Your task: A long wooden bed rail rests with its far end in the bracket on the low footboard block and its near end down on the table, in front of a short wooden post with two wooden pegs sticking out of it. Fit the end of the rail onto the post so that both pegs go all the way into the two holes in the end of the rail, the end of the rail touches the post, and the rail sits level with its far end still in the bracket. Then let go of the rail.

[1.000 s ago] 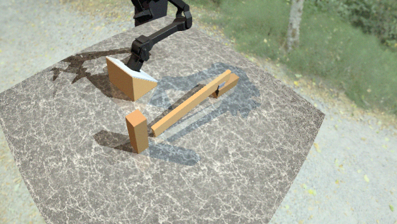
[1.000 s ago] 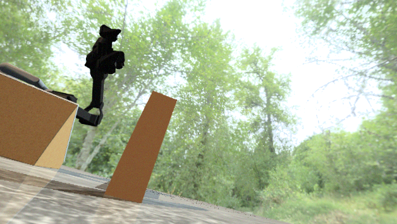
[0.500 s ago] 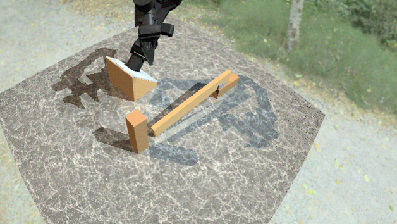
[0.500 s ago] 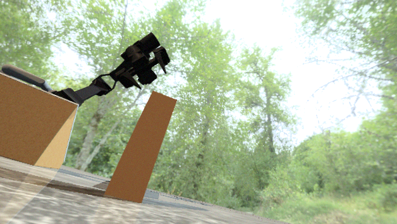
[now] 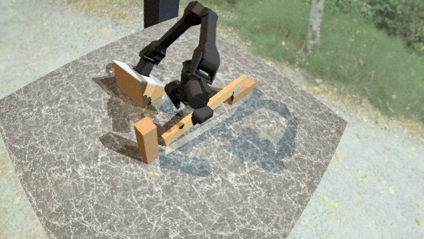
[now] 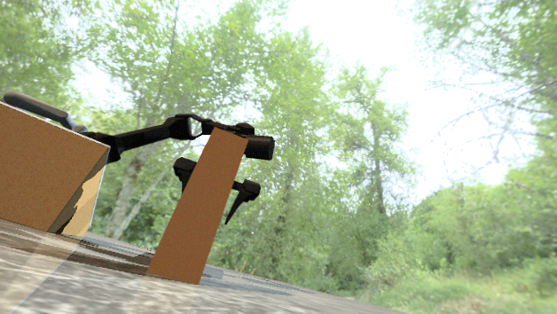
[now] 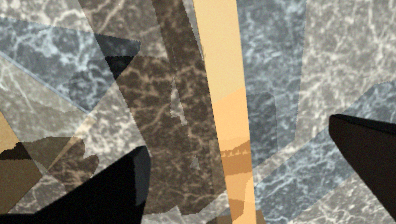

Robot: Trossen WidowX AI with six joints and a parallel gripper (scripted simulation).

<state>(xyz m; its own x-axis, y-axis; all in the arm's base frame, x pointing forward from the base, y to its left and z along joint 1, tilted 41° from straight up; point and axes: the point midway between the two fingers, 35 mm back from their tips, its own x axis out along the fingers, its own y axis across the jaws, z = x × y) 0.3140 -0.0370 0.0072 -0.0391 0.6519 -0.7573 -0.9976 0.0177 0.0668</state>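
Grey marble table (image 5: 84,189) is seen carrying one tan wedge block (image 5: 133,84), one long wooden rail (image 5: 223,94) lying beside one short post (image 5: 146,139); black gripper (image 5: 192,111) is positioned over the rail, spread wide, nothing held

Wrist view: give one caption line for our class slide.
Open gripper hovers above the wooden rail, fingers either side, marble table beneath.
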